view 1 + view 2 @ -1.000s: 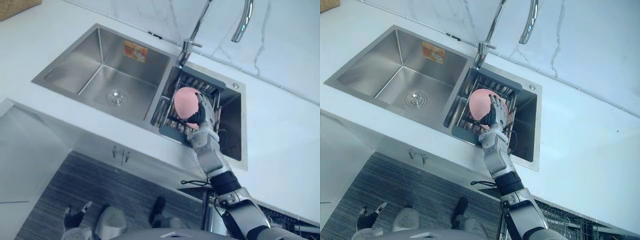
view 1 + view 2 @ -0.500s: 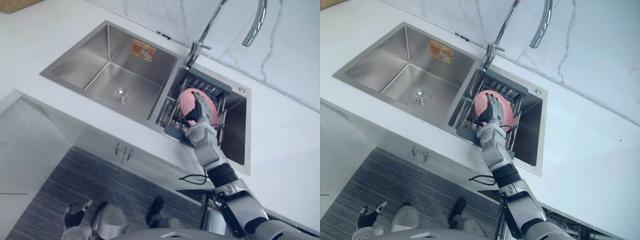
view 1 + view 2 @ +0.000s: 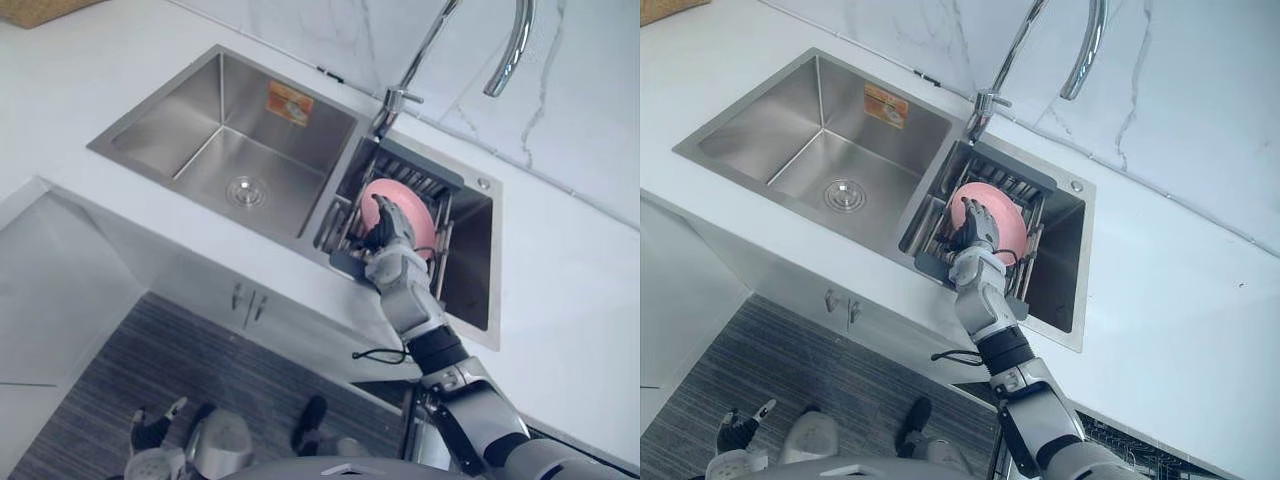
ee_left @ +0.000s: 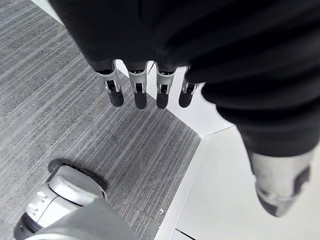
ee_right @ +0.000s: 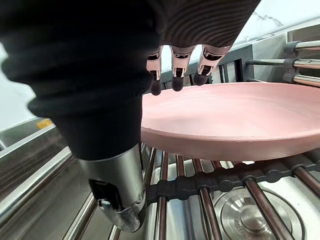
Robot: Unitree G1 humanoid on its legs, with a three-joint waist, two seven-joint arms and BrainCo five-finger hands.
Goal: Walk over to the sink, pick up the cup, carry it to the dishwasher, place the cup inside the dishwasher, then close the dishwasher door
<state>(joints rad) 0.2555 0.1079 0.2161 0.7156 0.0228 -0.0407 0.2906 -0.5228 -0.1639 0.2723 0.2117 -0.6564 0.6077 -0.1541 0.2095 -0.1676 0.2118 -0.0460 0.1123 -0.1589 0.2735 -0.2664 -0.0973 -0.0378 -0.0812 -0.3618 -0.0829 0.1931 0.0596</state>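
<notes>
A pink shallow dish [image 3: 408, 203] lies in the wire rack [image 5: 210, 186] inside the sink's small right basin [image 3: 1060, 270]. My right hand [image 3: 390, 243] reaches in from the front and sits at the dish's near rim. In the right wrist view its fingers [image 5: 173, 75] stretch straight over the dish [image 5: 240, 115], and the thumb [image 5: 120, 200] stays outside and below the rim, not closed on it. My left hand [image 4: 138, 90] hangs open over the grey floor, holding nothing.
The large left basin [image 3: 230, 130] has a drain and an orange sticker. A tall faucet [image 3: 430, 50] rises behind the rack. White countertop [image 3: 560, 280] surrounds the sink, with cabinet handles [image 3: 245, 300] below. A wire rack [image 3: 1130, 448] shows under the counter at lower right.
My right hand has slid from the dish's right side to its near left rim and sunk lower into the basin. The dish stays in the rack. The camera shifted slightly.
</notes>
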